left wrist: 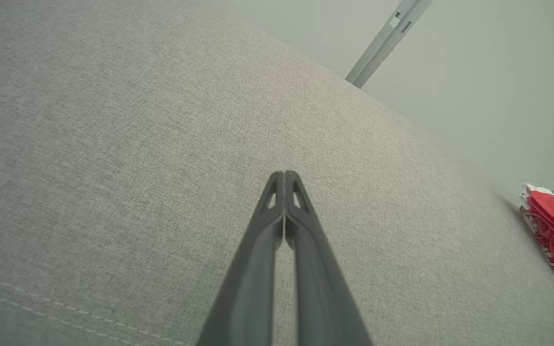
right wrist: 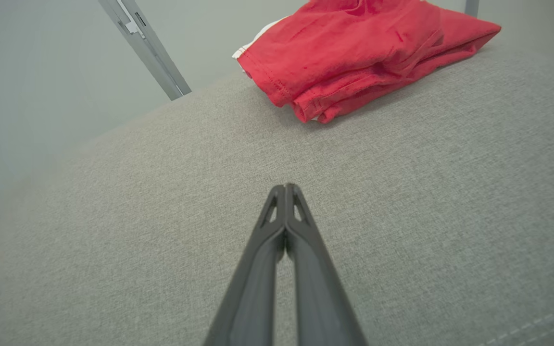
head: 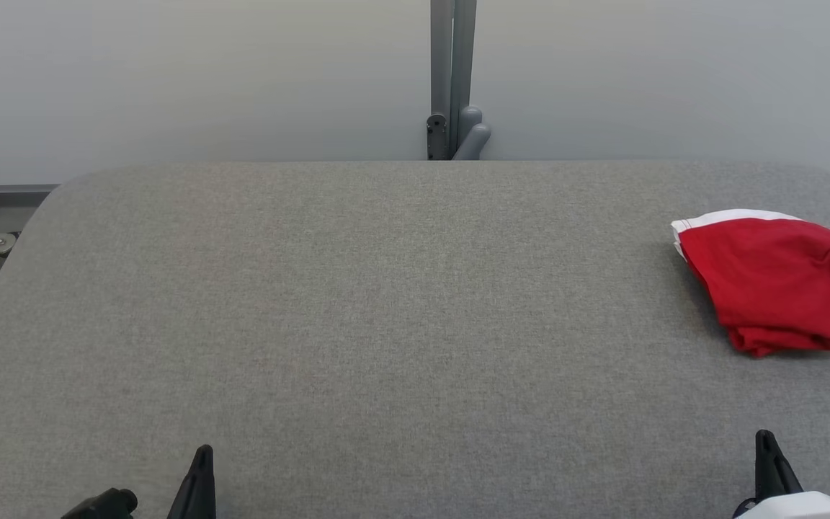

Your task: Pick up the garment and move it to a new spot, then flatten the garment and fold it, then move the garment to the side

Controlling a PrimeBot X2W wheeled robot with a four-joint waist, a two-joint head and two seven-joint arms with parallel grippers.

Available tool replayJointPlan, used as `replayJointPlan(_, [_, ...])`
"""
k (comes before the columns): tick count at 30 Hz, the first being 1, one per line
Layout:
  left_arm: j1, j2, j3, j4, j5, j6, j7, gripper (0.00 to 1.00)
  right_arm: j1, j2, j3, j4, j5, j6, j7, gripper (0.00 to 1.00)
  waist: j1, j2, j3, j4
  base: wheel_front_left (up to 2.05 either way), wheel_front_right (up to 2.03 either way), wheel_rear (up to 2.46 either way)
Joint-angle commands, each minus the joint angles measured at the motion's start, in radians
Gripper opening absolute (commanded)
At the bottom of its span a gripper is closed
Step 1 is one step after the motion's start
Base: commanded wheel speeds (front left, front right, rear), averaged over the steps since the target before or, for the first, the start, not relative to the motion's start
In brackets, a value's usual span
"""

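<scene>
Lab: grey padded table (head: 386, 324), bare wall (head: 170, 72)

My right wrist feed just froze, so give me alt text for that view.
A loosely folded red garment with white trim lies at the top of the view on a grey fabric-covered table. The right gripper, shut and empty, points toward it, short of the cloth.

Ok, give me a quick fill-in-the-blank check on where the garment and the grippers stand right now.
1. The garment on the grey table is mostly ____ with a white edge.
2. It lies toward the robot's ____ side.
3. The left gripper and right gripper both have their jaws ____, holding nothing.
Missing words: red; right; shut.
</scene>
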Motion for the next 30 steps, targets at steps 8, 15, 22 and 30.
replayJointPlan(8, [-0.058,-0.003,0.035,-0.031,-0.151,-0.001,0.041,0.00,-0.054,-0.015,0.021,-0.026,0.192,0.000,0.041,0.00,0.0000,0.0000,0.006,-0.009,0.00,0.00,0.00])
replayJointPlan(15, [-0.075,-0.006,0.053,-0.041,-0.241,-0.001,0.066,0.00,-0.075,-0.017,0.033,-0.032,0.305,-0.001,0.067,0.00,0.0000,0.0000,0.010,-0.016,0.00,0.00,0.00])
replayJointPlan(22, [-0.091,-0.010,0.070,-0.049,-0.324,-0.001,0.091,0.00,-0.094,-0.019,0.045,-0.036,0.410,-0.001,0.091,0.00,0.0000,0.0000,0.014,-0.023,0.00,0.00,0.00])
replayJointPlan(30, [-0.106,-0.013,0.086,-0.057,-0.402,-0.001,0.114,0.00,-0.111,-0.021,0.055,-0.040,0.508,-0.001,0.113,0.00,0.0000,0.0000,0.018,-0.029,0.00,0.00,0.00])
